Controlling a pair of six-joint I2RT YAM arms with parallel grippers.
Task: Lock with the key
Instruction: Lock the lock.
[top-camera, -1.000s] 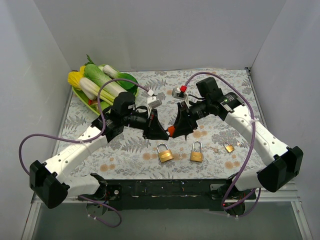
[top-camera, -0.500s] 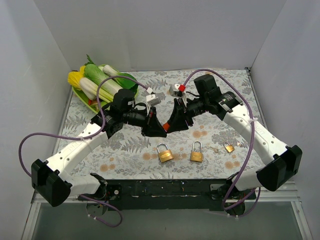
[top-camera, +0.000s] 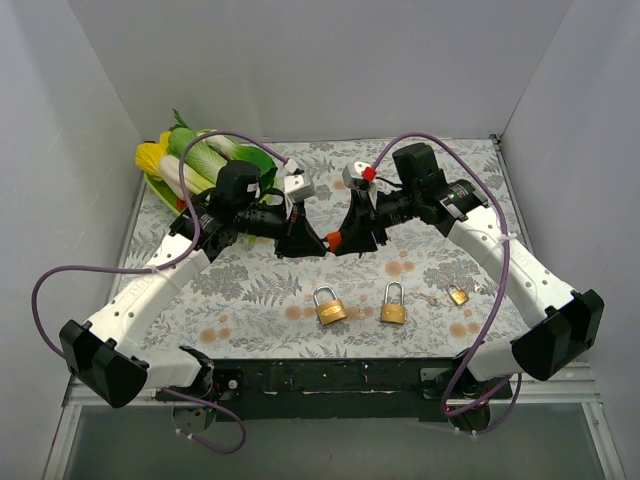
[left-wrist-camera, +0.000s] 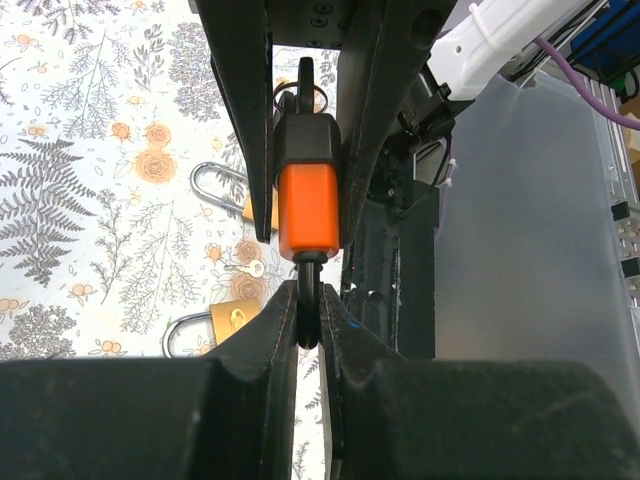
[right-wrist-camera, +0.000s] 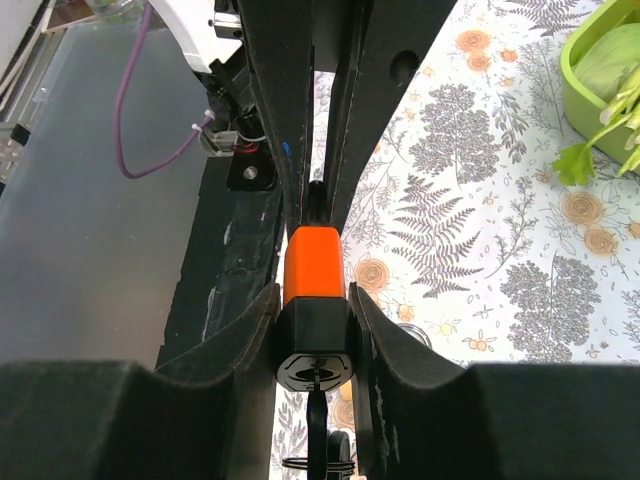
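Above the middle of the table (top-camera: 250, 300), the orange padlock (top-camera: 333, 240) hangs between both grippers, farther from the arm bases than a second ago, when it sat closer to the brass padlocks (top-camera: 327, 305); both arms have carried it back together. Its body is a glossy orange block capped in matte black, with a thin black shackle; a key (right-wrist-camera: 316, 415) with a wire ring juts from the black end. The left gripper (left-wrist-camera: 308, 305) is clenched on the shackle; the right gripper (right-wrist-camera: 313, 325) grasps the black cap; both arms reach inward with elbows bent, fingertips facing each other.
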